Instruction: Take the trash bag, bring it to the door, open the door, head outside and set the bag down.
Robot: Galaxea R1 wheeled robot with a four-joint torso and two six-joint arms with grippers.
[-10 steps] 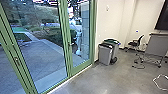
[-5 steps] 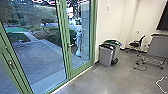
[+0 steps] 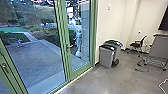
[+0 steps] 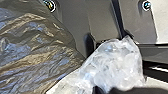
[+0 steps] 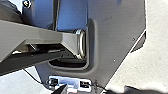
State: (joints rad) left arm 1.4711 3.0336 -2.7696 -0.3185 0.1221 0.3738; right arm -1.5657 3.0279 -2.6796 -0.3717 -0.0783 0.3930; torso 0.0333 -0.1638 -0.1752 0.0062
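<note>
Facing glass doors (image 3: 65,45) on the left, a paved yard (image 3: 37,60) behind them, bins (image 3: 106,57) just to their right before the wall (image 3: 112,22), then a chair (image 3: 136,45) and, rightmost, a desk (image 3: 160,50).

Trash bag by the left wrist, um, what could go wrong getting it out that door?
The dark, glossy plastic bag looks thin and lies close to the robot's wide grey plate, so it might snag or tear. The green-framed glass door looks shut, so driving on could bump it. The grey plastic bin with a black top stands near the frame and could get clipped.
</note>
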